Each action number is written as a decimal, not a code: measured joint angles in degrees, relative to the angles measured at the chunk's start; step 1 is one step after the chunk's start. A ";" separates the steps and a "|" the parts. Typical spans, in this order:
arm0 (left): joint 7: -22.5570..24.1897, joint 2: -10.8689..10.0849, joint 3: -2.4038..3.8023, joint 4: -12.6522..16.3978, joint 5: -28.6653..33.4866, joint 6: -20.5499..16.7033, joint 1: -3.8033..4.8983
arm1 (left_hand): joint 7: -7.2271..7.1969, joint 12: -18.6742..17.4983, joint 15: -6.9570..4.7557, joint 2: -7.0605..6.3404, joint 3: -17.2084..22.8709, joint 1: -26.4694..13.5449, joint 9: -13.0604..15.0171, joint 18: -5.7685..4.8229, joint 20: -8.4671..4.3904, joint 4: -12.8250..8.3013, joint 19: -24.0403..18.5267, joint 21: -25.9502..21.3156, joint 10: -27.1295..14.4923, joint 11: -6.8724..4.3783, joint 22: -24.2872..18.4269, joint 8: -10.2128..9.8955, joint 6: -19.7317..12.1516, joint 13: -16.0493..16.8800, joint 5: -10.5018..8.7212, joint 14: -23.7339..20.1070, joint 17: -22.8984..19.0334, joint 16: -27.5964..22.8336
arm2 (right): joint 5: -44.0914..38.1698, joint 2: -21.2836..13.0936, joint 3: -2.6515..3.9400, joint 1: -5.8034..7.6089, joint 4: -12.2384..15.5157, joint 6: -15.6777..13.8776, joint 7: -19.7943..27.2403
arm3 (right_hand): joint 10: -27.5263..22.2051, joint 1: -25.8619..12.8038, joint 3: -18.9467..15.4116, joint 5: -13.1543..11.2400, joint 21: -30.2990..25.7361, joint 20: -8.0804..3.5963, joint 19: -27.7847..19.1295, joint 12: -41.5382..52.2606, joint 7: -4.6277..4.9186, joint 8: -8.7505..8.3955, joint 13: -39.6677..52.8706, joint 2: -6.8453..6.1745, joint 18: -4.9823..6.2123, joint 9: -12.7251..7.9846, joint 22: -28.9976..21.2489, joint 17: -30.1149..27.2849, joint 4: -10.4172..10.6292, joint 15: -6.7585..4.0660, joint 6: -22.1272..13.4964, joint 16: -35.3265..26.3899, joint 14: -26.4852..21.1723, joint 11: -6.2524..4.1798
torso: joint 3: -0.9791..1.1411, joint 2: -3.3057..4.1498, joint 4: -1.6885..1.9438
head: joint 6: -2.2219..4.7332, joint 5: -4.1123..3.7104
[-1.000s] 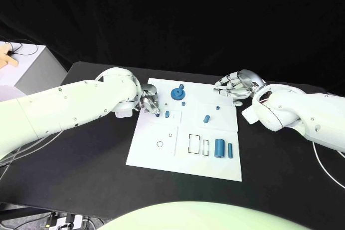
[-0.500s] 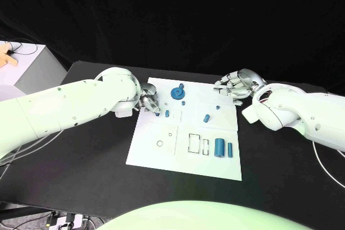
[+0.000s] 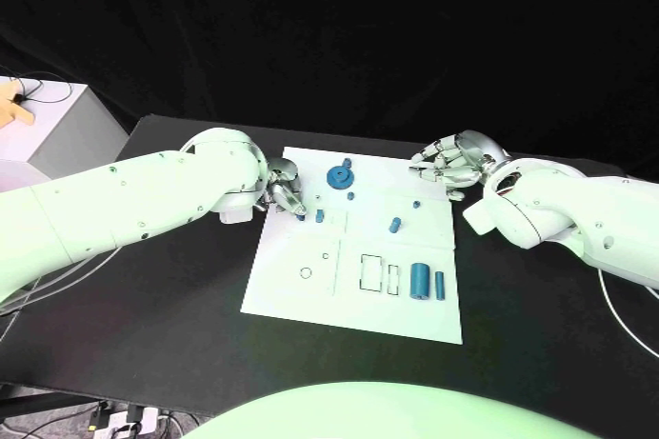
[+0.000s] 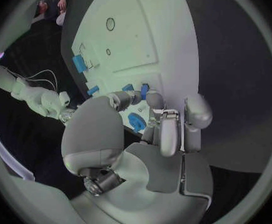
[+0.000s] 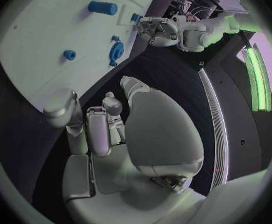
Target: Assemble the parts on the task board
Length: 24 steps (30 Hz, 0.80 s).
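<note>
The white task board (image 3: 354, 244) lies mid-table. At its far end a blue gear-like part (image 3: 339, 179) lies on it; the same gear (image 4: 136, 122) shows between my left fingers. My left hand (image 3: 286, 193) is at the board's left edge, fingertips (image 4: 151, 98) right at a small upright blue piece (image 3: 319, 215); whether they pinch it is unclear. Another small piece (image 3: 395, 226) and a tiny peg (image 3: 416, 207) sit mid-board. Two blue cylinders (image 3: 428, 283) lie near the right edge. My right hand (image 3: 450, 163) hovers at the far right corner, fingers curled, with nothing in it.
Outlined slots (image 3: 373, 274) and small round holes (image 3: 305, 275) mark the near half of the board. Black table (image 3: 165, 306) surrounds it. A white box (image 3: 62, 125) stands at the far left.
My right hand has stayed at the board's corner. The left hand and the parts have not moved.
</note>
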 measured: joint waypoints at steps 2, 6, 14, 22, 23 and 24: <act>0.00 -0.03 0.00 0.07 -0.06 -0.08 -0.02 | 0.09 0.00 0.00 0.08 0.00 0.32 0.07 0.00 0.12 0.00 0.13 0.00 0.00 0.01 0.19 -0.11 0.09 0.28 0.22 0.00 0.00 0.00 | 0.00 -0.01 0.00 0.00 0.00 0.00 0.01 | 0.00 0.00 0.00 0.00 0.00 0.00 0.00 0.00 0.00 0.00 0.00 0.00 0.00 0.00 0.00 0.00 0.00 0.00 0.00 0.00 0.00 0.00 | -0.02 0.00 0.00 | -0.04 0.01; 0.00 -0.15 0.00 0.33 -0.35 -0.46 -0.13 | 0.20 0.00 0.00 0.06 -0.01 0.49 0.35 0.00 0.09 -0.01 0.33 0.41 0.13 -0.08 0.74 -0.19 0.20 0.88 0.33 0.00 0.00 0.00 | 0.01 -0.03 0.00 -0.02 0.01 0.00 0.03 | 0.00 0.00 0.16 0.23 -0.23 0.00 0.00 0.00 0.00 0.00 -0.13 0.00 0.00 0.00 -0.10 0.00 -0.16 0.00 0.00 0.00 0.00 0.00 | -0.02 -0.03 0.00 | -0.08 0.03; -0.02 -0.48 -0.07 1.11 -1.16 -1.87 -0.42 | 0.31 0.38 0.00 -0.03 -0.32 0.99 0.66 0.00 0.01 -0.32 0.83 0.72 1.30 -0.10 1.40 -0.41 0.68 2.44 2.32 0.00 0.00 0.23 | 0.02 -0.07 0.00 -0.04 0.03 -0.01 0.09 | 0.00 -0.22 0.16 0.23 -0.23 0.00 0.00 0.00 0.00 0.00 -0.13 0.22 0.00 0.00 -0.10 0.00 -0.16 0.00 0.00 0.00 0.00 0.00 | -0.02 -0.04 -0.01 | -0.17 -0.03; -0.07 -0.57 -0.21 1.62 -1.98 -3.17 -0.61 | 0.40 0.66 -0.20 -0.17 -0.42 1.13 0.78 0.00 -0.09 -0.42 1.34 1.15 1.67 -0.22 2.01 -0.54 1.02 3.20 4.02 -0.21 0.00 0.23 | 0.03 -0.12 0.00 -0.08 0.04 -0.01 0.14 | 0.00 -0.22 0.32 0.23 -0.22 0.00 0.00 0.00 0.00 0.00 -0.12 0.22 0.00 0.00 -0.10 0.00 0.00 0.00 0.00 0.00 0.00 0.00 | 0.01 -0.05 -0.01 | -0.30 -0.06; -0.08 -0.58 -0.22 1.67 -2.13 -3.24 -0.62 | 0.41 0.66 -0.20 -0.17 -0.56 1.13 0.78 0.01 -0.09 -0.56 1.34 1.30 1.92 -0.16 2.14 -0.54 1.23 3.31 4.46 -0.21 0.00 0.23 | 0.03 -0.12 0.00 -0.08 0.04 -0.01 0.15 | 0.00 -0.22 0.32 0.23 -0.22 0.00 0.00 0.00 0.00 0.00 -0.12 0.22 0.00 0.00 -0.10 0.00 0.00 0.00 0.00 0.00 0.00 0.00 | 0.01 -0.05 -0.01 | -0.33 -0.06; -0.08 -0.58 -0.23 1.72 -2.28 -3.31 -0.63 | 0.43 0.66 -0.20 -0.17 -0.67 1.13 0.77 0.01 -0.09 -0.67 1.34 1.33 2.06 -0.21 2.26 -0.55 1.43 3.47 5.07 -0.21 0.00 0.23 | 0.03 -0.13 0.00 -0.09 0.04 -0.01 0.15 | 0.00 -0.22 0.32 0.23 -0.22 0.00 0.00 0.00 0.00 0.00 -0.12 0.22 0.00 0.00 -0.10 0.00 0.00 0.00 0.00 0.00 0.00 0.00 | 0.01 -0.05 -0.02 | -0.34 -0.06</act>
